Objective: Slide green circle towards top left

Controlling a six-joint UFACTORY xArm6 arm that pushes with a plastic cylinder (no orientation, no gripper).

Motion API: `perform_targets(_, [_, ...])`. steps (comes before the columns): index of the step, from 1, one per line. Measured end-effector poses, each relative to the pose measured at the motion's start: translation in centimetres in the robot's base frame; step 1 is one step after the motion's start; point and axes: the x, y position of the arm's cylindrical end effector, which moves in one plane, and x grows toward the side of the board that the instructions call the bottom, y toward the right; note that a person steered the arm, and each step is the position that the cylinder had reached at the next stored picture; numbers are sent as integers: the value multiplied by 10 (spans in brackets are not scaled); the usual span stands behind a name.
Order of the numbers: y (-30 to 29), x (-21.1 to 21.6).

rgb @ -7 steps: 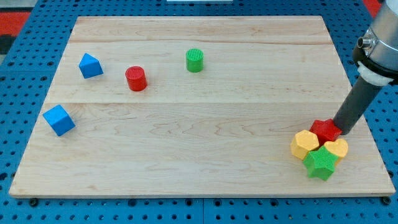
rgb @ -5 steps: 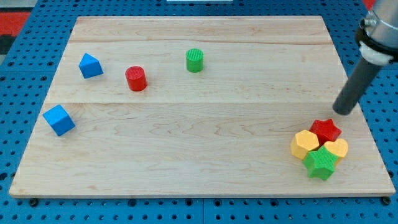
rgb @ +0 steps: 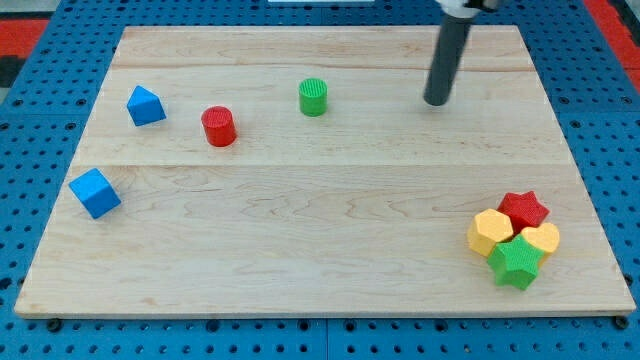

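Note:
The green circle [rgb: 313,97] stands on the wooden board [rgb: 320,230], above the middle and toward the view's top. My tip [rgb: 435,102] is down on the board well to the right of the green circle, at about the same height in the view, apart from it. The dark rod rises from the tip to the view's top edge.
A red circle [rgb: 218,126] sits left of the green circle. Two blue blocks lie at the left [rgb: 146,105] [rgb: 95,192]. At the lower right a red star [rgb: 524,210], a yellow hexagon [rgb: 490,232], a yellow heart [rgb: 543,239] and a green star [rgb: 516,262] cluster together.
My tip has left the red star at the lower right and moved up and to the left toward the green circle. No block has moved.

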Motion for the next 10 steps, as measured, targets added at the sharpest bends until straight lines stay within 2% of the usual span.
perform_targets(1, [-42,14])
perform_targets(2, [-47,52])
perform_targets(3, [-63,71])
perform_targets(4, [-98,65])
perform_targets(6, [-192,0])
perform_targets(7, [-212,-14])
perform_targets(9, [-200,45])
perform_targets(10, [-173,41])
